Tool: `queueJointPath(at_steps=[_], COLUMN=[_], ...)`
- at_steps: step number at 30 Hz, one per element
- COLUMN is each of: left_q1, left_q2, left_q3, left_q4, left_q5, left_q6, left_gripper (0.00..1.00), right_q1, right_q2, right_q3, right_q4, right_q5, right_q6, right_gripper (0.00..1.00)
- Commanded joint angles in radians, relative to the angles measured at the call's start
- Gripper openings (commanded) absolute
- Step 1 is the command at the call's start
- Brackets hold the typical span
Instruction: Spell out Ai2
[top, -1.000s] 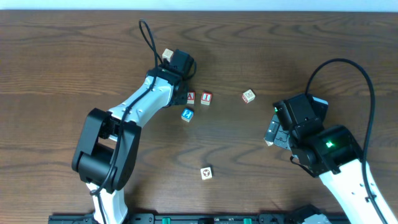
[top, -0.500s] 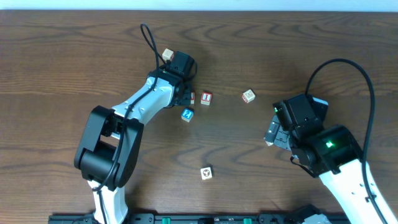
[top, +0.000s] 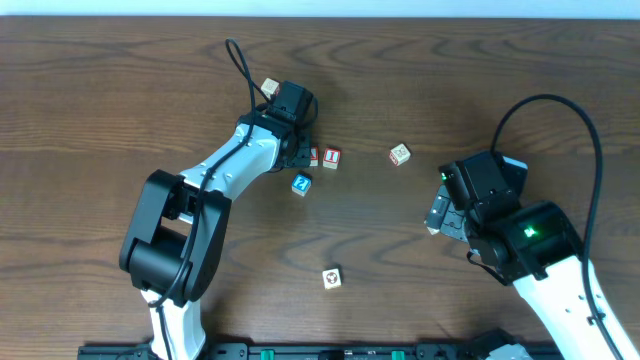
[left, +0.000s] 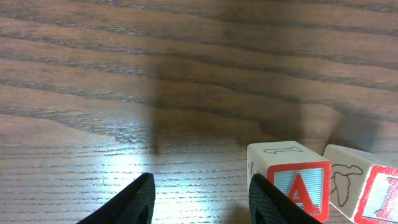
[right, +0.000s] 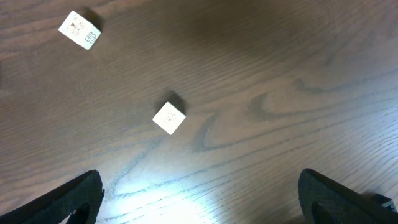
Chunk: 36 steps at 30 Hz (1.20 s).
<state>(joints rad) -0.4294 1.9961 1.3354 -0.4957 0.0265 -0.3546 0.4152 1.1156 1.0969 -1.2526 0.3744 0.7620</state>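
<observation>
Overhead cam: bright, even light from above. Table (top: 90, 90) grain is crisp, shadows short & soft. Left wrist cam: white glare on the wood near-left, dark shadow band across centre & far right. My left pincer (left: 200, 190) looks dark w/ soft edges, A cube (left: 298, 186) sharp. Right wrist cam: glare near-centre, far side dimmer. My right pincer (right: 199, 186) is black & blurred at the near corners.

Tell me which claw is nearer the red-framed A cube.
Left. The left claw sits right beside the A cube, which lies just outside its fingers. The right claw hangs well off to the other side, beyond the I cube.
</observation>
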Motion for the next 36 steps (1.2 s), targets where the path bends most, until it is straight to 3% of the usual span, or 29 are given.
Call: queueJointPath(at_steps=[1, 17, 24, 29, 36], left_q1=[-0.003, -0.003, 0.006, 0.048, 0.11], left_q2=[0.015, 0.015, 0.011, -0.064, -0.299], left_q3=[-0.005, -0.005, 0.002, 0.045, 0.072], left_q4=[0.004, 0.033, 0.031, -0.053, -0.186], left_q5=[0.024, 0.06, -0.056, -0.063, -0.152], left_q6=[-0.013, -0.016, 0.018, 0.019, 0.083], left_gripper=[0.5, 0.5, 0.5, 0.52, 0.79], right_q1=[-0.009, -0.009, -0.009, -0.009, -0.008], right_q2=[0.002, 0.002, 0.024, 0.143, 0.325], right_q3=[-0.006, -0.006, -0.006, -0.006, -0.006], right_q4=[0.0, 0.0, 0.016, 0.069, 0.31], right_q5=[0.018, 0.018, 0.014, 0.011, -0.143], right_q6=[0.008, 0.007, 0.008, 0.008, -0.053], right_gripper=[0.99, 0.99, 0.99, 0.99, 0.99])
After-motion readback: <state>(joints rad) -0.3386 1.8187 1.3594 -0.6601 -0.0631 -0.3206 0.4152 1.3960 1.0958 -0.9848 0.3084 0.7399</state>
